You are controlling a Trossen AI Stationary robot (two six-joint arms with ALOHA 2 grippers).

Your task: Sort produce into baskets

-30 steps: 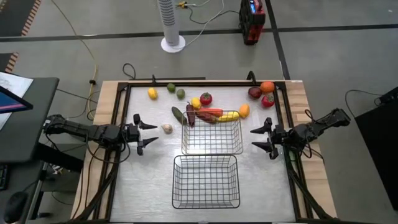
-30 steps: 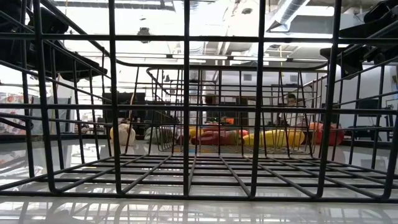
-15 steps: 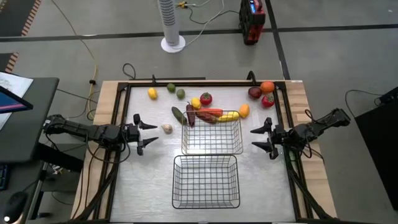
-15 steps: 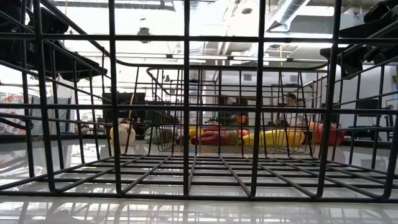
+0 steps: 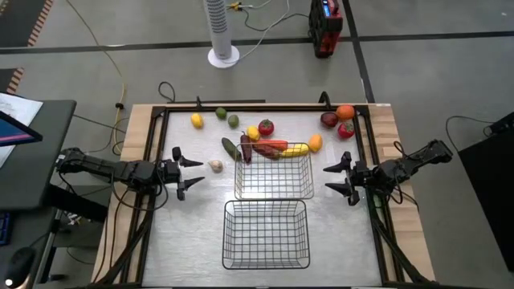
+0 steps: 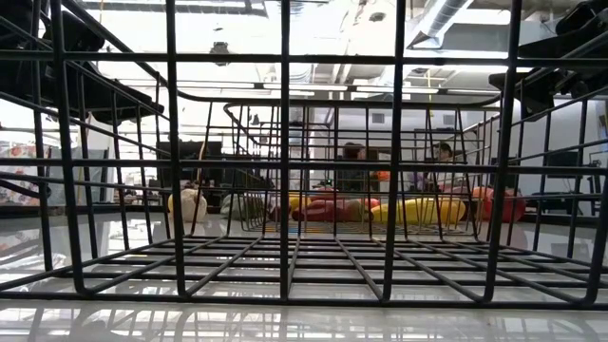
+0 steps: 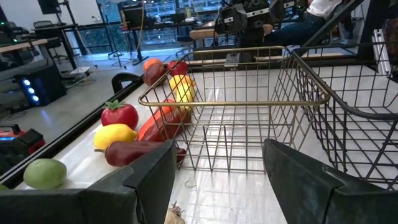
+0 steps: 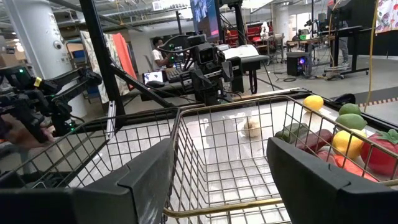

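- Produce (image 5: 265, 136) sits beyond both my tools on the worktop (image 5: 193, 233), loose past the far basket (image 5: 274, 178); none is in either basket.
- Left tool (image 5: 186, 171) hangs released, holding nothing, with the garlic (image 5: 215, 165) just beside it.
- Right tool (image 5: 337, 178) is likewise released and holds nothing, on the far basket's opposite side.
- Near basket (image 5: 266, 234) lies between the tools, closer to me.
- I judge the garlic light and firm; pinch across its bulb.
- Cucumber (image 5: 230, 148) and eggplant (image 5: 246, 148) look smooth, maybe slippery; grip mid-length, across the long axis, which runs roughly away from the tools.
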